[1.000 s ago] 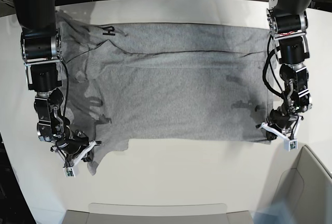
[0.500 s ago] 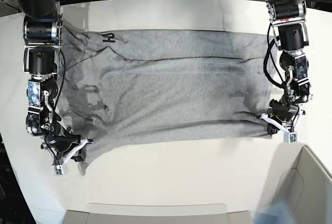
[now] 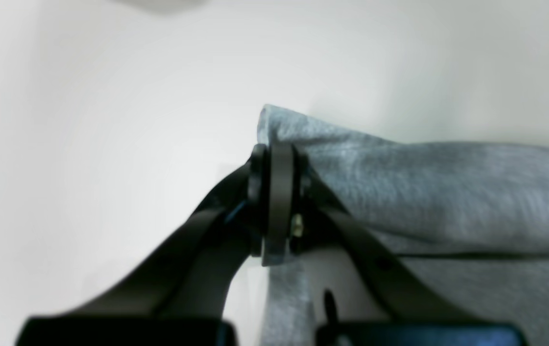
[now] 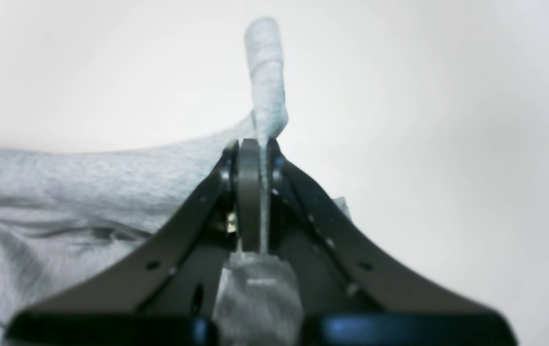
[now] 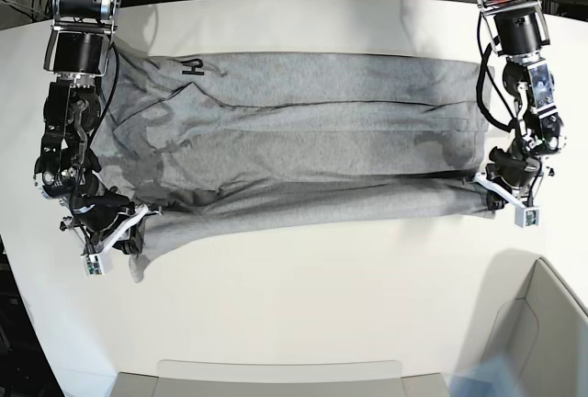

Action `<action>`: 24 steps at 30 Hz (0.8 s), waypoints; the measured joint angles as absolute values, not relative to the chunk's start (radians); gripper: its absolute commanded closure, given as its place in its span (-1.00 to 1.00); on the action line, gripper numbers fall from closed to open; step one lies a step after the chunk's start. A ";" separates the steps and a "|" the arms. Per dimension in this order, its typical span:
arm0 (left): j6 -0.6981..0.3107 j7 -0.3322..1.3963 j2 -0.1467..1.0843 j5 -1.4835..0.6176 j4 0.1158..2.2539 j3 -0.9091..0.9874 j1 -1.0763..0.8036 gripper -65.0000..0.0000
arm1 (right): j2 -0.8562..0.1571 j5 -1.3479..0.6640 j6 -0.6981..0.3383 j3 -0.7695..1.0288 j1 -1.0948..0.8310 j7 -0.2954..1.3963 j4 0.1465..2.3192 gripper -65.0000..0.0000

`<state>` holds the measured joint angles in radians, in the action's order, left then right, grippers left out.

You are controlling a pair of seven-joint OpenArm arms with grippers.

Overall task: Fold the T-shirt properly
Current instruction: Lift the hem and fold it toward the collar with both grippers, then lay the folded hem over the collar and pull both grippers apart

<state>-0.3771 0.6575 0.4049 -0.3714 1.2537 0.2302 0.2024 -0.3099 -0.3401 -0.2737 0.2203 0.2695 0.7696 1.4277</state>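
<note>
Left gripper [image 5: 504,193] is clamped on the near hem corner of the T-shirt [image 5: 303,140], arm reaching down from the table's far edge, wrist bent low. Right gripper [image 5: 112,228] is pinched shut on the opposite near corner, fabric poking up between its fingers [image 4: 250,192]. Shirt lies spread across the white table [image 5: 303,305], near edge lifted and curling back.

Heather-grey T-shirt [image 5: 303,140] is spread wide across the upper half of the frame, plain side up, small black mark near its upper left, lower edge lifted and rumpled at both ends.
</note>
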 measured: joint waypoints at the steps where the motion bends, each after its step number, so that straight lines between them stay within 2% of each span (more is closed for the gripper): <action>1: -0.382 0.657 0.404 -0.374 1.270 0.235 0.192 1.00 | -0.310 -0.340 -0.274 0.220 0.251 0.773 1.453 1.00; 7: -0.374 0.661 0.410 -0.374 1.385 0.257 0.094 1.00 | -0.302 -0.341 -0.274 0.218 0.143 0.788 1.544 1.00; 16: -0.379 0.767 0.410 -0.377 1.498 0.275 0.010 1.00 | -0.279 -0.344 -0.277 0.329 0.002 0.788 1.697 1.00; 24: -0.379 0.862 0.408 -0.377 1.586 0.275 -0.051 1.00 | -0.277 -0.343 -0.277 0.332 -0.092 0.793 1.766 1.00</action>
<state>-0.3786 0.8619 0.4080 -0.3771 1.5856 0.2752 -0.0509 -0.2768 -0.3428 -0.2771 0.3317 -0.0921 0.7925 1.7660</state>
